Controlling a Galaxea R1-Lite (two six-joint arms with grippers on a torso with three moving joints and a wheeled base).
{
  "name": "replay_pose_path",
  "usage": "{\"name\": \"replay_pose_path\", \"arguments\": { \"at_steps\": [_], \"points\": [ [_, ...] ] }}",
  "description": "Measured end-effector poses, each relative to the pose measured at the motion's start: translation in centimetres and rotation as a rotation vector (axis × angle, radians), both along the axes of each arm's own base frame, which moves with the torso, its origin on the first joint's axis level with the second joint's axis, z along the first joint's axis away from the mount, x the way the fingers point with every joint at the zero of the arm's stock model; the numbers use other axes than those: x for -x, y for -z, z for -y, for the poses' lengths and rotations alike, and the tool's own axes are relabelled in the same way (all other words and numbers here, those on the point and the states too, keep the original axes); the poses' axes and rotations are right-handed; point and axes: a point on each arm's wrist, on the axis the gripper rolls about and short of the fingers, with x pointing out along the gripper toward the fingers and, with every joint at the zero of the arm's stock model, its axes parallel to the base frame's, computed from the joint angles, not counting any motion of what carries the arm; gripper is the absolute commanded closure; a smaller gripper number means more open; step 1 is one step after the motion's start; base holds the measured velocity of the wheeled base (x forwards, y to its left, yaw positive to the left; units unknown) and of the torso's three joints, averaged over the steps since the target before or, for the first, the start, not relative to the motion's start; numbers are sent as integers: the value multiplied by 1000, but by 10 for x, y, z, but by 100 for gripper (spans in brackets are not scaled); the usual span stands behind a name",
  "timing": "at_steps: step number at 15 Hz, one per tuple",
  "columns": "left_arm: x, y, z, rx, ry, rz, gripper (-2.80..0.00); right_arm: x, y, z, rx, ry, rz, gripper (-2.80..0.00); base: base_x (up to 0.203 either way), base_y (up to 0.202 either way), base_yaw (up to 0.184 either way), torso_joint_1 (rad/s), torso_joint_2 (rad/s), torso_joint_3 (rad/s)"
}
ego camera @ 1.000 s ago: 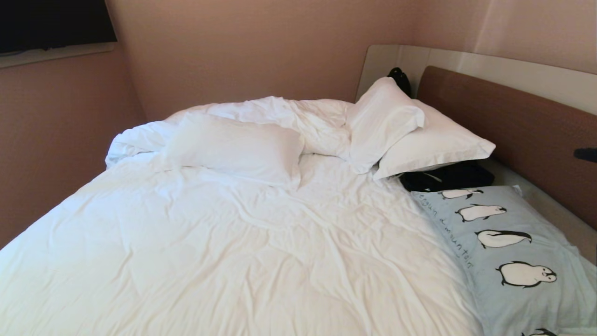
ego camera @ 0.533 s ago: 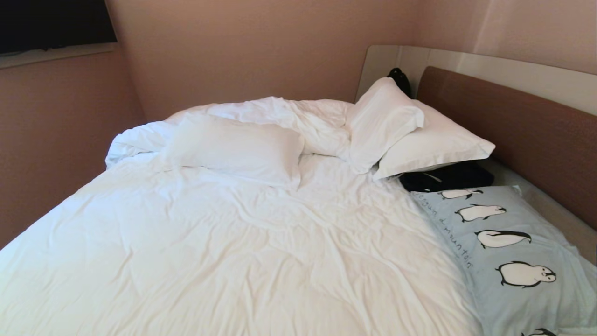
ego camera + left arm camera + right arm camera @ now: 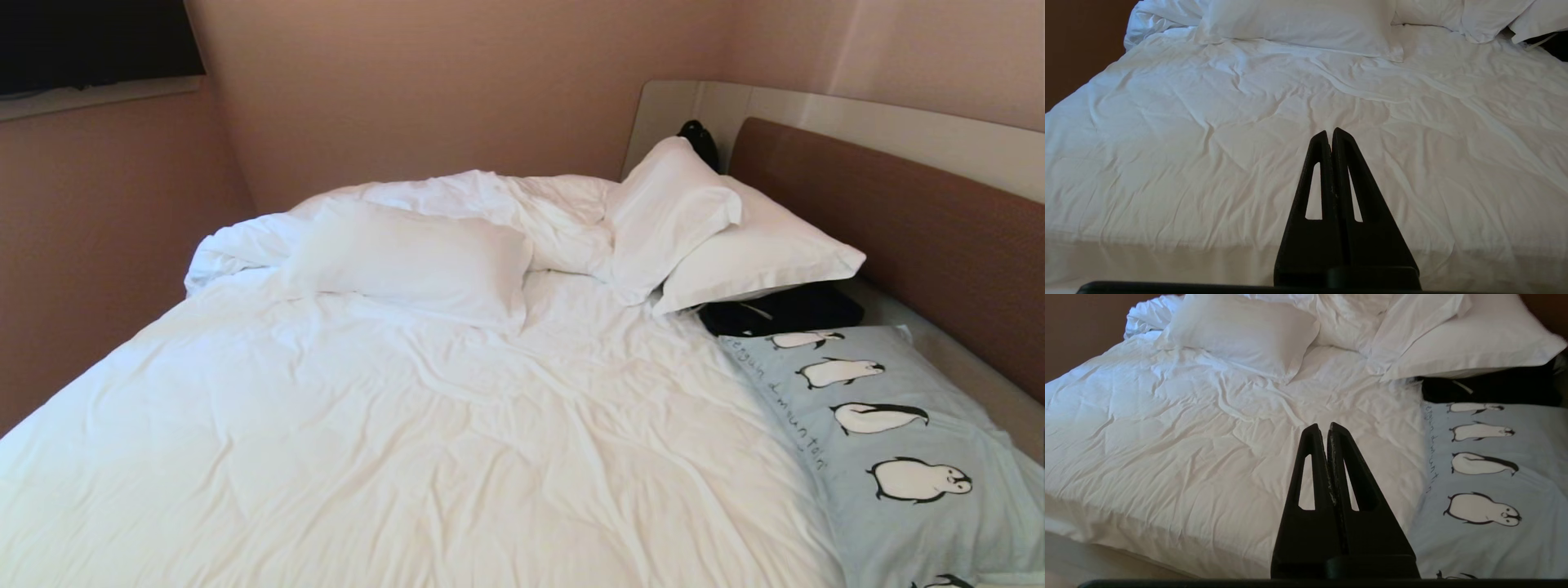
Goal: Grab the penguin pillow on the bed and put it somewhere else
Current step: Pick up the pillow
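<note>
1. Penguin pillow (image 3: 898,441) lies flat at the right side of the bed (image 3: 424,441), close by the headboard (image 3: 898,220), its near end running out of the head view.

2. Its long axis runs along the headboard, from the black bundle (image 3: 780,310) under the white pillows (image 3: 735,237) down toward the bed's near edge; the penguins march in a row along that line, with the dark lettering on the side facing the middle of the bed.

3. Right gripper (image 3: 1327,428) is the one looking at it: in the right wrist view the pillow (image 3: 1494,477) sits off to one side of the fingers, which point more at the plain white duvet than at the blue cloth. Fingers pressed together, holding nothing.

4. Left gripper (image 3: 1331,132) hangs over bare duvet at the near edge, fingers also pressed together and empty. No penguin pillow shows in its view, so it looks well apart from it.

5. My call: the right arm is nearer and this is its job. It will need to swing toward the headboard side and spread the fingers before going down, ideally across the pillow's short width or onto the lettered edge.

6. Neither arm shows in the head view.
</note>
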Motion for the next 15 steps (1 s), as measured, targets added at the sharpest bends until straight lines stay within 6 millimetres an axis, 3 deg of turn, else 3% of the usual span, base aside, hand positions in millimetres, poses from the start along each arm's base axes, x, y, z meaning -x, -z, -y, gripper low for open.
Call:
{"name": "replay_pose_path", "arguments": {
  "at_steps": [4,10,15],
  "points": [
    [0,0,0,0,0,0,0,27,2,-6,15,-1,82,0,0,0,0,0,0,0],
    [0,0,0,0,0,0,0,56,-11,-3,-21,-110,202,0,0,0,0,0,0,0],
    [0,0,0,0,1,0,0,72,8,4,-38,-41,232,0,0,0,0,0,0,0]
  ]
}}
